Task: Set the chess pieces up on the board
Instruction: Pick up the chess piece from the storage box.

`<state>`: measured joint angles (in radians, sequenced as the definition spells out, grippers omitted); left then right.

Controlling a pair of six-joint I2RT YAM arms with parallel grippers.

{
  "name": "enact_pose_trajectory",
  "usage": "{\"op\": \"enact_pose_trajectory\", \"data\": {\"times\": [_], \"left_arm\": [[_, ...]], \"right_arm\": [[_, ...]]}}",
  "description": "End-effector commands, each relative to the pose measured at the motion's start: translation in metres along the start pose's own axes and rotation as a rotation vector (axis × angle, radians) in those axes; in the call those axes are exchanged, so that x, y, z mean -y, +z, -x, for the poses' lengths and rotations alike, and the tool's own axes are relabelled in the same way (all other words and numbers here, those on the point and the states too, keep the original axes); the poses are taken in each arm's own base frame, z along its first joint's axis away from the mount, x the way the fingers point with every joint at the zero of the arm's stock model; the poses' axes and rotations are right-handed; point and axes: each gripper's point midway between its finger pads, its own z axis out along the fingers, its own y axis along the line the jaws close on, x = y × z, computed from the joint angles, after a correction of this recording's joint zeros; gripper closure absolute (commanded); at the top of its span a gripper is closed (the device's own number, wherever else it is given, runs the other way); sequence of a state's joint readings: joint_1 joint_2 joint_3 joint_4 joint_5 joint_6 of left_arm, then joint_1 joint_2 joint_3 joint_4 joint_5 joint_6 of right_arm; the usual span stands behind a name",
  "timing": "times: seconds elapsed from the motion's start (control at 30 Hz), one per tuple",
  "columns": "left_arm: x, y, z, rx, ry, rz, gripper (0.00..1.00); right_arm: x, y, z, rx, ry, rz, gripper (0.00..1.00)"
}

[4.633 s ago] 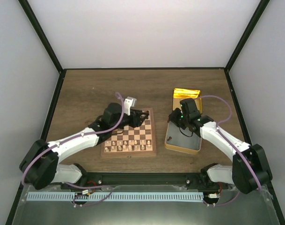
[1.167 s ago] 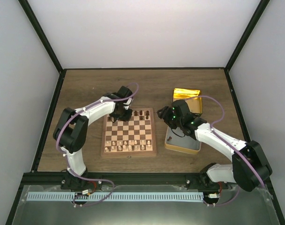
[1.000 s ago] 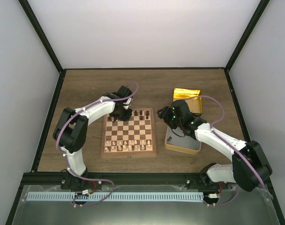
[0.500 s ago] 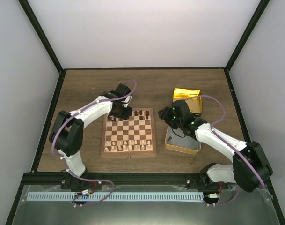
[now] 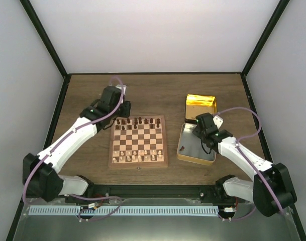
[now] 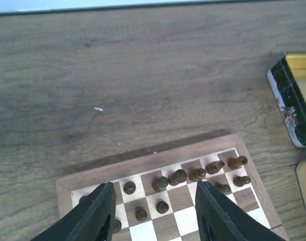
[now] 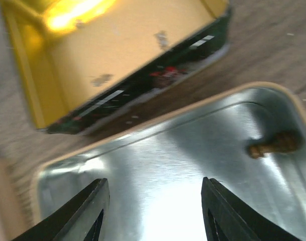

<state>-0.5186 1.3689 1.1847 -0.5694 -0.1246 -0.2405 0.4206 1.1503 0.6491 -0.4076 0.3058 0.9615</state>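
The board (image 5: 138,162) lies mid-table. Dark chess pieces (image 5: 137,121) stand along its far rows, and pale ones line the near rows. In the left wrist view my left gripper (image 6: 155,216) hangs open above the board's far-left corner, with nothing between its fingers (image 6: 100,213); several dark pieces (image 6: 177,176) stand below it. From above, the left gripper (image 5: 120,111) sits just off the board's far-left corner. My right gripper (image 7: 155,216) is open and empty over the silvery tin tray (image 7: 163,165), where one dark piece (image 7: 273,144) lies in a corner.
The gold tin half (image 5: 200,106) lies just beyond the silvery tray (image 5: 195,156), right of the board. In the right wrist view the gold tin (image 7: 117,45) is close ahead of the fingers. Black frame rails border the table.
My left gripper has drawn back from the board's far row toward the far left, leaving the dark pieces standing. My right gripper has swung right over the tray, its jaws wider.
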Motion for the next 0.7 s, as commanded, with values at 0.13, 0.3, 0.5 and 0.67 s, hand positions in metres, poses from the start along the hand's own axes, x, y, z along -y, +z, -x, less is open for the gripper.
{"op": "enact_pose_trajectory", "data": {"times": [0.13, 0.3, 0.5, 0.67], "left_arm": [[-0.006, -0.018, 0.024, 0.192, -0.076, -0.008, 0.52], [-0.002, -0.012, 0.016, 0.161, -0.063, -0.028, 0.53], [0.002, -0.008, 0.012, 0.152, -0.059, -0.054, 0.53], [0.003, -0.004, 0.009, 0.142, -0.058, -0.06, 0.52]], "right_arm": [[0.068, 0.022, 0.002, 0.017, 0.001, -0.289, 0.53], [0.074, 0.033, 0.013, 0.039, 0.008, -0.316, 0.59], [0.073, 0.044, 0.015, 0.02, -0.004, -0.374, 0.62], [0.082, 0.048, 0.008, 0.008, 0.014, -0.411, 0.65]]}}
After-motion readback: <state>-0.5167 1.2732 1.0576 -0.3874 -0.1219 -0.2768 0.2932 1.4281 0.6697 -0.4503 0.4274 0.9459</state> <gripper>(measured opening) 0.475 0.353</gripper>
